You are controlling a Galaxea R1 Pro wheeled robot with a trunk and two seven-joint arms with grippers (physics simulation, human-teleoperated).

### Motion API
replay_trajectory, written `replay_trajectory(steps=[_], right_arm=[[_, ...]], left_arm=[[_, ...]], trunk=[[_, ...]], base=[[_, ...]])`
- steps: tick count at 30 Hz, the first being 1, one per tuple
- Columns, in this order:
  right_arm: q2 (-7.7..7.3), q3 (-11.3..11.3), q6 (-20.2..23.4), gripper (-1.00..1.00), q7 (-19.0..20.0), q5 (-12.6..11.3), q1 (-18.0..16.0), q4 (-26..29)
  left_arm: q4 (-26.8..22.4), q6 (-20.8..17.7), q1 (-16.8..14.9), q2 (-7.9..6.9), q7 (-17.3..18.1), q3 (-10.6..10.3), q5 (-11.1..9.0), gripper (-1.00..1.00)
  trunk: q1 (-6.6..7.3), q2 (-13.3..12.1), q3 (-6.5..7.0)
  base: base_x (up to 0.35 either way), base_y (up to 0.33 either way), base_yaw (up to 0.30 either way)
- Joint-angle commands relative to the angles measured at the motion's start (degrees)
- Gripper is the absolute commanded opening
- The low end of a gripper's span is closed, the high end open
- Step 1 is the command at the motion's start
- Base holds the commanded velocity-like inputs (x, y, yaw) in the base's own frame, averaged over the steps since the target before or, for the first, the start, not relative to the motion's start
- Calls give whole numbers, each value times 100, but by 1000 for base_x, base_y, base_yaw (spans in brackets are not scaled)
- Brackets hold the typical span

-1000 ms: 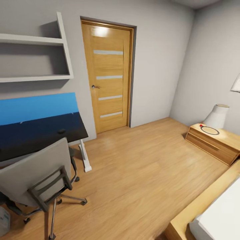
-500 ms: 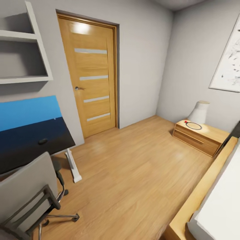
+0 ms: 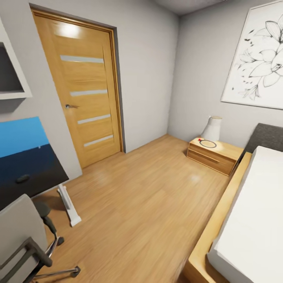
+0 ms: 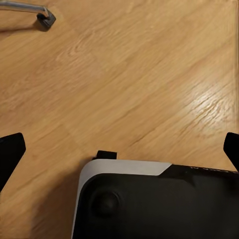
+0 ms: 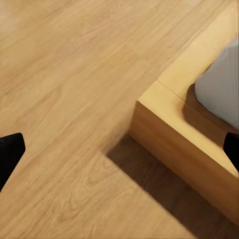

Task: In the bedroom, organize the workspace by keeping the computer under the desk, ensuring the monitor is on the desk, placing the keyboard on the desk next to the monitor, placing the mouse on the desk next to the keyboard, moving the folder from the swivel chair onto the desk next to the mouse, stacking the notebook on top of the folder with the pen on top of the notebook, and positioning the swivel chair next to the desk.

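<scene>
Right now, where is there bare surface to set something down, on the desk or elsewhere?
The desk corner is bare beyond the mouse, between the blue wall panel and the swivel chair. The nightstand is crowded by a lamp.

Beside the one wooden door [image 3: 84, 94]: one black desk [image 3: 27, 173] carrying one mouse [image 3: 22, 179], one swivel chair [image 3: 19, 239], one nightstand [image 3: 214, 155], one lamp [image 3: 212, 128], one bed [image 3: 251, 220].

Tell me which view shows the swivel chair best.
The head view: the swivel chair sits at the lower left beside the desk, with its grey backrest, an armrest and part of the base visible. The left wrist view catches a chrome leg and caster.
</scene>
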State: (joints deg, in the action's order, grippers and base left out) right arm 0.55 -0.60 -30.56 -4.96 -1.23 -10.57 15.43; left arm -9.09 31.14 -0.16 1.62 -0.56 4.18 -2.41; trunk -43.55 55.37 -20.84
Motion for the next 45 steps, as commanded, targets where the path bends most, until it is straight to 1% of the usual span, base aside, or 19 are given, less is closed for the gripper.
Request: replay_trajectory(steps=[1, 13, 20, 26, 33, 45], right_arm=[[7, 3, -23, 100, -5, -3, -4, -7], [38, 34, -23, 100, -4, 1, -4, -29], [200, 27, -28, 100, 3, 6, 0, -33], [262, 29, -27, 100, 4, 10, -1, -94], [256, 40, -33, 100, 4, 23, -2, -299], [245, 41, -39, 100, 12, 26, -1, -364]], left_arm=[[2, 15, -2, 1, 12, 39, 3, 100], [1, -1, -2, -3, 12, 39, 3, 100], [1, 10, -2, 0, 12, 39, 3, 100], [2, 21, -2, 0, 12, 39, 3, 100], [1, 17, -2, 4, 15, 35, 3, 100], [2, -19, -2, 5, 15, 30, 3, 100]], trunk=[[-2, 4, -6], [-2, 4, -6], [-2, 4, -6], [-2, 4, -6], [-2, 4, -6], [-2, 4, -6]], base=[[222, 94, -167], [261, 95, -48], [63, 10, -2], [16, 2, 0], [178, 0, 0], [307, 0, 0]])
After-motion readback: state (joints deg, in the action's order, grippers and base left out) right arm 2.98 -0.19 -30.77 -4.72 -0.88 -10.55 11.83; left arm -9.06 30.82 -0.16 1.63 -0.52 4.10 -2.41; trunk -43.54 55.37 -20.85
